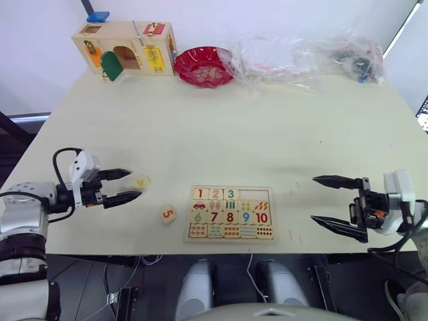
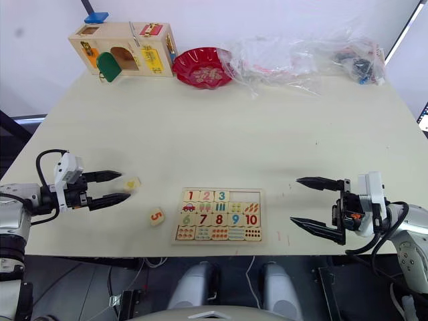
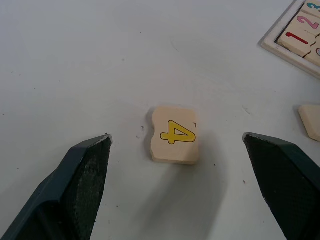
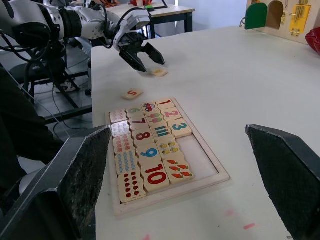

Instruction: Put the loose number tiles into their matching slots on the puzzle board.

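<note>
Left gripper (image 1: pixel 132 186) spread wide, low over the tabletop (image 1: pixel 221 127), fingers flanking the yellow 4 tile (image 3: pixel 174 135) without touching it. Red 5 tile (image 1: pixel 168 214) loose just beside, between that tile and the puzzle board (image 1: pixel 229 212). On the board, tiles 1, 2 and 3 seated in the top row, two slots (image 1: pixel 255 195) beside the 3 open. Right gripper (image 1: pixel 333 199) also wide, holding nothing, right of the board and apart from it.
</note>
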Tool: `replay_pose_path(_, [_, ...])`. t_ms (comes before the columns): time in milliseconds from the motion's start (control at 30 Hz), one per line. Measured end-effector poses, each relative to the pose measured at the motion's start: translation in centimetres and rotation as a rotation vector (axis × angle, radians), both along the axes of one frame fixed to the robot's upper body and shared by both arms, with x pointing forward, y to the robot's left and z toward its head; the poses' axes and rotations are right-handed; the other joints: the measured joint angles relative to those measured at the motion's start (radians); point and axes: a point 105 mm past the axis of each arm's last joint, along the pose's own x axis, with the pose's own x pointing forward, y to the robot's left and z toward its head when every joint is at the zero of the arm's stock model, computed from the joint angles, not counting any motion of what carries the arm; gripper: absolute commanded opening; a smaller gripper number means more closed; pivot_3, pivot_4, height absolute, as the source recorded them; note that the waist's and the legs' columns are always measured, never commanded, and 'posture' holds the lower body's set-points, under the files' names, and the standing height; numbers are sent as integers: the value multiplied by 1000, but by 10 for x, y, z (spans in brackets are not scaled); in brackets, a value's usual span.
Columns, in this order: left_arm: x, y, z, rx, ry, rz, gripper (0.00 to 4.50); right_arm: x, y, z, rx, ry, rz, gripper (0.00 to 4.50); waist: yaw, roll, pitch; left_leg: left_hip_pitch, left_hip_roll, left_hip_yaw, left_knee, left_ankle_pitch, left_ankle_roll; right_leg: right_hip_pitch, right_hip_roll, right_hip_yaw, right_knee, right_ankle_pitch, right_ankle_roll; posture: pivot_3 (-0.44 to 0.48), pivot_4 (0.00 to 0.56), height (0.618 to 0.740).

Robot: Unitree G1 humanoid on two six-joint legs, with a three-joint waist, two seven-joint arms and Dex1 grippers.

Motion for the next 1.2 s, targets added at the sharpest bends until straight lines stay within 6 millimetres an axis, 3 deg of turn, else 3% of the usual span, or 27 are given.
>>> replay_pose_path(767, [1,-15,-12,-28,-29,33,4455,2,1,2,-3,-14,0,4500,2,0,0,1,1,-4,6,0,0,0,-1,1,9,0,0,0,150,740])
replay_pose_path(867, [4,-16,-10,-14,-49,31,3675,3,1,3,-3,-16,0,4500,3,0,0,1,1,-3,6,0,0,0,-1,1,9,0,0,0,150,740])
replay_pose_path(1033, [5,-19,-13,10,-61,15,1487,3,1,3,-2,-16,-5,4500,4,0,0,1,1,-3,6,0,0,0,-1,1,9,0,0,0,150,740])
replay_pose_path(1100, [5,-20,-13,16,-63,10,962,3,1,2,-2,-13,-11,4500,4,0,0,1,1,-3,6,0,0,0,-1,1,9,0,0,0,150,740])
replay_pose_path(1200, [5,-20,-13,22,-67,7,959,3,1,1,-1,-10,-17,4500,4,0,0,1,1,-3,6,0,0,0,-1,1,9,0,0,0,150,740])
